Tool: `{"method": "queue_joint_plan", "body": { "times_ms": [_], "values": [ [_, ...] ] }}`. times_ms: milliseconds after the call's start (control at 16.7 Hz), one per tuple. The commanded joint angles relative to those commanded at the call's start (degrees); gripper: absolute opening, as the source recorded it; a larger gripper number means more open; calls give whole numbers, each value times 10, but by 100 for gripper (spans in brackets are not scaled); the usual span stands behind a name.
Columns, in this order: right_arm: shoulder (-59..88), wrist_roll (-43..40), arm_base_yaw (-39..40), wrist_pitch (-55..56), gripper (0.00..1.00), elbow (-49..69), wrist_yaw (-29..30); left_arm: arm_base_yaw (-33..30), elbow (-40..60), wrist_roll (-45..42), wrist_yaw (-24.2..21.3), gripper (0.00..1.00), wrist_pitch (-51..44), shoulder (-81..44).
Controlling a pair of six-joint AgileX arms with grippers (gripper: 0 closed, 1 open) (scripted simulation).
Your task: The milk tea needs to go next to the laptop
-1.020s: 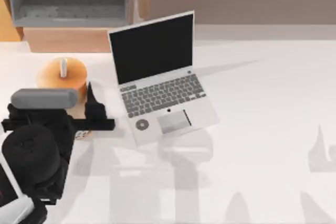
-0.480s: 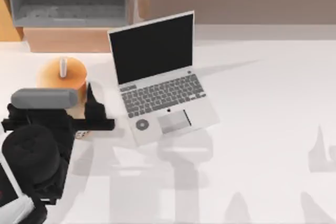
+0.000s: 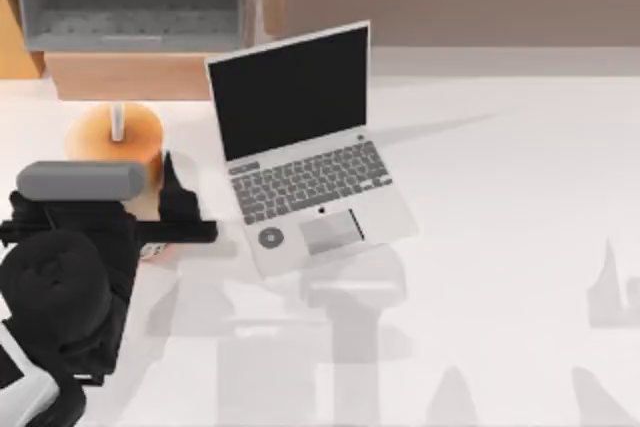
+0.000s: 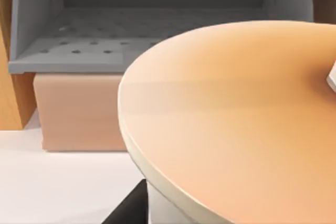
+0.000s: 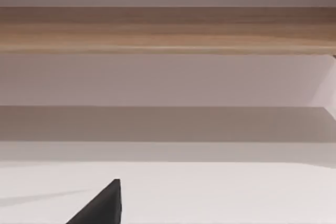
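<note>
**Orange cup waits by the laptop**

Orange-topped milk tea (image 3: 114, 133) stands at about nine o'clock from the laptop (image 3: 306, 147), near it on the white table (image 3: 500, 197). The left gripper (image 3: 150, 202) is around the cup, but I cannot tell if it squeezes yet. It looks like the picking-up step. Next, the fingers should hold the cup and carry it back toward the shelf gently.

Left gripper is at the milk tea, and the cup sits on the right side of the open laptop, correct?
Not quite. The left gripper is at the milk tea, and the laptop is open, but the cup stands on the laptop's left side, not its right. The top view shows this.
</note>
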State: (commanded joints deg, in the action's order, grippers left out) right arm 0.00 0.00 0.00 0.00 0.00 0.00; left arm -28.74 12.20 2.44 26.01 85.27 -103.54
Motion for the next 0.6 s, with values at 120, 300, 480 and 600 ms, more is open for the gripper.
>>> {"method": "queue_joint_plan", "body": {
  "times_ms": [120,300,480,600],
  "values": [
    [0,0,0,0,100,0,0,0,0,0,0,0,-2,2],
    [0,0,0,0,100,0,0,0,0,-1,0,0,0,-1],
    [0,0,0,0,100,0,0,-11,27,3,6,0,3,18],
    [0,0,0,0,100,0,0,-26,57,8,14,0,-13,26]
  ]
}}
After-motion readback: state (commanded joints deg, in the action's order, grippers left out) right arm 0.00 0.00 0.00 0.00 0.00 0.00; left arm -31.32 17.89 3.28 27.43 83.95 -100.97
